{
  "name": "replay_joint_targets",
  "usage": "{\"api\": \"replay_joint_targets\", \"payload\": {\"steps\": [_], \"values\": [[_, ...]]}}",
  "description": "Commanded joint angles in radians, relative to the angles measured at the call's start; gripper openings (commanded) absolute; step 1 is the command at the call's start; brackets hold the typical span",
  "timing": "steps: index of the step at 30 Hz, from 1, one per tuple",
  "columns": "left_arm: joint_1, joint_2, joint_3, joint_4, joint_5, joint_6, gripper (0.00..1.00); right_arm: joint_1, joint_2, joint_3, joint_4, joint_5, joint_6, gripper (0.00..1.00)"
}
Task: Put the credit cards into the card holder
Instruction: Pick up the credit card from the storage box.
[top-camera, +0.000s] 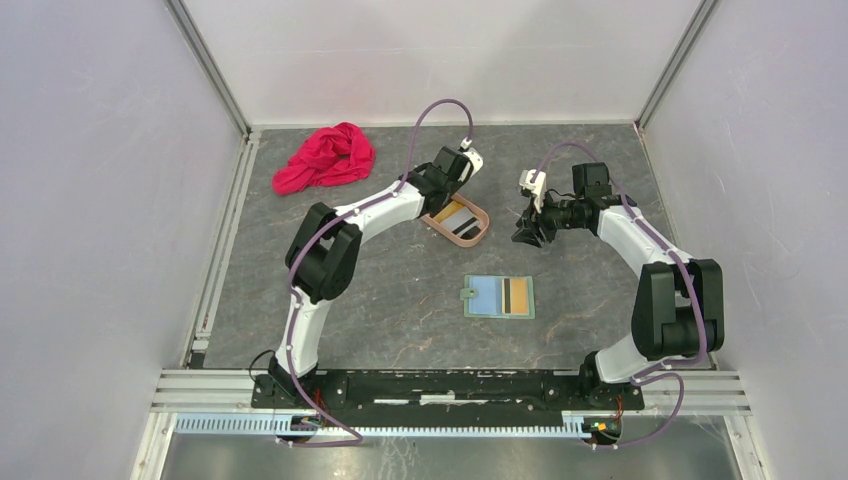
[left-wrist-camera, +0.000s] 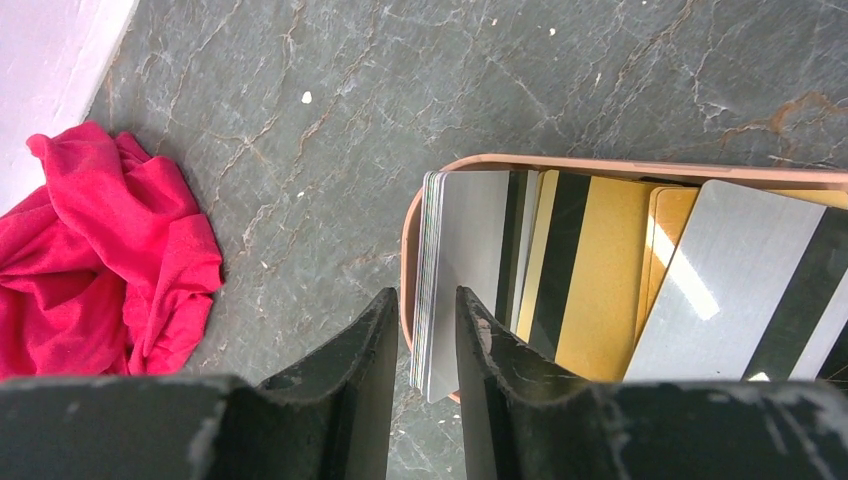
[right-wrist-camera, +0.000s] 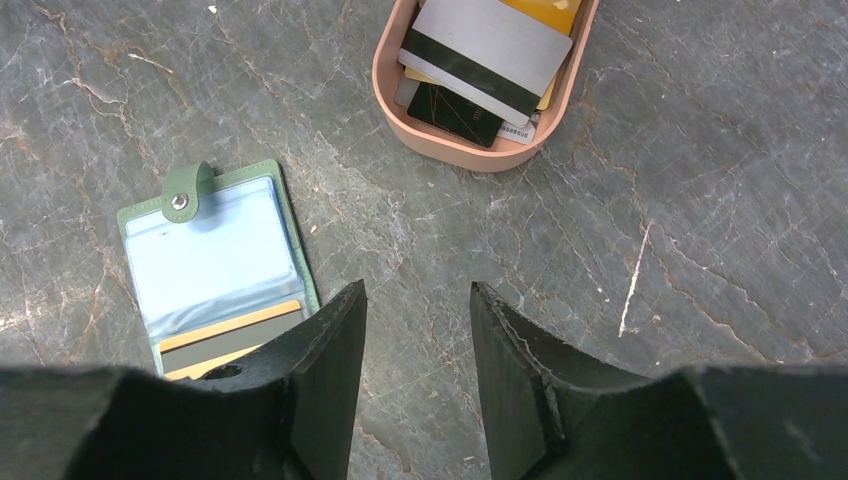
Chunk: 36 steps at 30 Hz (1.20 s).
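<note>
The card holder (top-camera: 498, 296) lies open on the table, its light blue inside up, with an orange card with a dark stripe (right-wrist-camera: 225, 330) in a pocket. More credit cards (left-wrist-camera: 600, 270), gold and grey, fill the pinkish tray (left-wrist-camera: 600, 163). At the tray's end a stack of cards (left-wrist-camera: 450, 270) stands on edge. My left gripper (left-wrist-camera: 428, 300) is part open astride that stack, one finger outside the tray's wall. My right gripper (right-wrist-camera: 417, 290) hovers open over bare table between the holder (right-wrist-camera: 215, 270) and the tray (right-wrist-camera: 450, 150). Nothing is between its fingers.
A crumpled red cloth (top-camera: 325, 158) lies at the back left of the table, to the left of the tray (top-camera: 478, 235). White walls close in the table on three sides.
</note>
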Motion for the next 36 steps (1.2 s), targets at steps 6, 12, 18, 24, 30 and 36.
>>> {"api": "replay_joint_targets", "payload": {"steps": [6,12,18,24,30,36], "values": [[0.003,0.018,0.063,-0.027,0.012,0.026,0.36,-0.007,-0.004,0.021,-0.005,-0.028,-0.012,0.49],[0.003,0.026,0.073,-0.039,0.018,0.027,0.35,-0.006,-0.003,0.021,-0.005,-0.027,-0.012,0.49],[0.003,0.043,0.093,-0.063,0.023,0.026,0.34,-0.008,-0.005,0.021,-0.005,-0.028,-0.013,0.49],[0.004,0.051,0.102,-0.076,0.024,0.026,0.32,-0.008,-0.007,0.020,-0.004,-0.029,-0.013,0.49],[0.004,0.051,0.105,-0.077,0.022,0.025,0.27,-0.010,-0.006,0.021,-0.005,-0.030,-0.013,0.48],[0.003,0.046,0.104,-0.076,0.015,0.021,0.24,-0.012,-0.004,0.021,-0.005,-0.031,-0.013,0.48]]}}
